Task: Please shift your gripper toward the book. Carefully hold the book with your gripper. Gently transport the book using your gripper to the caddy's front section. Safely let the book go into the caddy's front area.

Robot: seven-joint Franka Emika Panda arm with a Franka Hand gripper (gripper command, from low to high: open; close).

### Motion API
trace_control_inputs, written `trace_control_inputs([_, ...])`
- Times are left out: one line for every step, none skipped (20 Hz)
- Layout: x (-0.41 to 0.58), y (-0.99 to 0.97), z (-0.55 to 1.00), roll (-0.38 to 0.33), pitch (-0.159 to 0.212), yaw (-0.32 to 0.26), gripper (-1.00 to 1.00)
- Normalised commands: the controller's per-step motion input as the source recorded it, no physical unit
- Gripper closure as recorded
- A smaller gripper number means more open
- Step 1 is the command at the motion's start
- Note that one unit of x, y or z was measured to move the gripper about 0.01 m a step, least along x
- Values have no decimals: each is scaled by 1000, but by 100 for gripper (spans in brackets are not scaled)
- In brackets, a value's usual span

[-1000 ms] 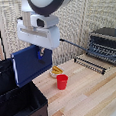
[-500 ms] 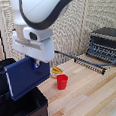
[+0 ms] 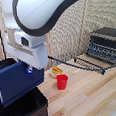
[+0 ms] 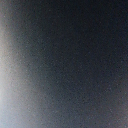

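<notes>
In the exterior view my gripper [image 3: 29, 70] hangs under the white arm at the left. It is shut on the upper edge of the navy-blue book [image 3: 17, 81]. The book hangs upright, its face toward the camera, just above the black caddy [image 3: 26, 111] at the lower left. The book's lower edge is close to the caddy's rim; I cannot tell whether they touch. The fingers are mostly hidden behind the white block and the book. The wrist view is a dark blue-grey blur, with something very close to the lens.
A red cup [image 3: 62, 81] stands on the wooden table to the exterior view's right of the caddy. A yellow item [image 3: 56, 70] lies behind it. A dark toaster oven [image 3: 106, 44] and a black wire rack [image 3: 89, 64] stand at the right.
The arm has carried the book toward the exterior view's left and nearer the camera, still above the caddy. The book now looms larger and lower.
</notes>
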Motion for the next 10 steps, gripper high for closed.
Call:
trace_control_inputs([-11,734,414,-5,42,-63,100])
trace_control_inputs([-20,737,366,-4,56,-59,100])
trace_control_inputs([-3,757,286,-10,70,-59,100])
trace_control_inputs([0,771,206,-25,92,-58,100])
trace_control_inputs([17,783,109,-35,116,-56,100])
trace_control_inputs([71,789,66,-43,128,-51,100])
trace_control_inputs([149,766,20,-47,131,-49,100])
trace_control_inputs([197,729,0,-47,126,-52,100])
trace_control_inputs([291,660,0,-49,116,-55,100])
trace_control_inputs([343,597,0,-48,104,-60,100])
